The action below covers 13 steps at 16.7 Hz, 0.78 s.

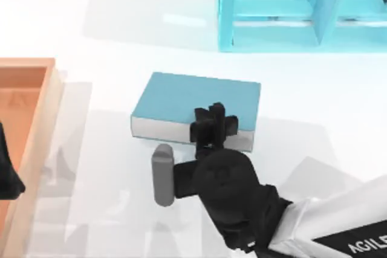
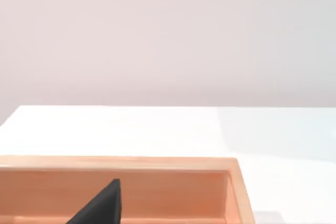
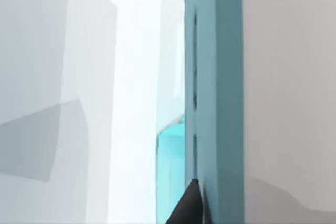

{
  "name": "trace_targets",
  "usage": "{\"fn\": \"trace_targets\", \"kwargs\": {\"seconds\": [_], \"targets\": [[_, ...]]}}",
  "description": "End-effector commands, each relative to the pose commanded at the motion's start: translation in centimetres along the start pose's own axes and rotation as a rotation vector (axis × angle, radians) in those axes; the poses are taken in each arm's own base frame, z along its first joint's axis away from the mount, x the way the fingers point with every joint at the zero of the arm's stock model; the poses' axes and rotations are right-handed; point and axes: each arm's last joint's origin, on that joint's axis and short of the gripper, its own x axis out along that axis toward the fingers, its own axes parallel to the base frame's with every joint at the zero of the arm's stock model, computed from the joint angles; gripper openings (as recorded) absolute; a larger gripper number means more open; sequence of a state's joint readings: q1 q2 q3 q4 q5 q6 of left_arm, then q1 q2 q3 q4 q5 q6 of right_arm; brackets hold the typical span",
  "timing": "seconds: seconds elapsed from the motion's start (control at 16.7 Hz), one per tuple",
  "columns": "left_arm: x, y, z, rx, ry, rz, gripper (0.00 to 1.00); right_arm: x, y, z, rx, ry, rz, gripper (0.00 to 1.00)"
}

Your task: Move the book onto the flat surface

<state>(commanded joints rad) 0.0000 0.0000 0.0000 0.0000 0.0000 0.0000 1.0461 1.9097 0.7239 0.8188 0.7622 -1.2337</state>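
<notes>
Where the right gripper (image 1: 213, 126) met the near edge of the book (image 1: 193, 98), its dark fingers straddled that edge, one above the teal cover and one at the white page side, so they looked closed on the book, though the contact itself was hidden from above. In the right wrist view a dark fingertip (image 3: 190, 205) lay right against the teal cover (image 3: 215, 98), which ran up the frame as a broad band. Behind the fingers sat the round black wrist, with a grey cylinder (image 1: 163, 174) jutting from its side, and the white arm stretched away toward the lower right corner of the top view.

The book was held flat just above the white tabletop (image 1: 109, 34), cover up, near the middle of the table, with its page edges facing the near side. At the far side, to the right, stood the lighter cyan shelf (image 1: 284, 7), well apart from the book; a slice of it also showed past the book in the right wrist view (image 3: 170, 177).

At the left edge sat the orange wooden tray (image 1: 42, 119). The left gripper (image 1: 7, 173) was parked over it; whether its fingers were open or closed could not be told. The left wrist view showed the tray's rim (image 2: 126, 162) and one dark finger (image 2: 102, 205) above its floor.
</notes>
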Motion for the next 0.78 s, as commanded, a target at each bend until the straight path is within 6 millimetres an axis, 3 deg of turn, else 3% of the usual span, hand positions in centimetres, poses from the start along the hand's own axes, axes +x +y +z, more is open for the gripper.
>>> {"fn": "trace_targets", "kwargs": {"seconds": [0.36,0.78], "targets": [[0.0,0.0,0.0,0.0,0.0,0.0,1.0,0.16,0.73,-0.1,-0.002,0.001,0.0,0.0],[0.0,0.0,0.0,0.0,0.0,0.0,1.0,0.16,0.73,-0.1,-0.002,0.001,0.0,0.53]]}}
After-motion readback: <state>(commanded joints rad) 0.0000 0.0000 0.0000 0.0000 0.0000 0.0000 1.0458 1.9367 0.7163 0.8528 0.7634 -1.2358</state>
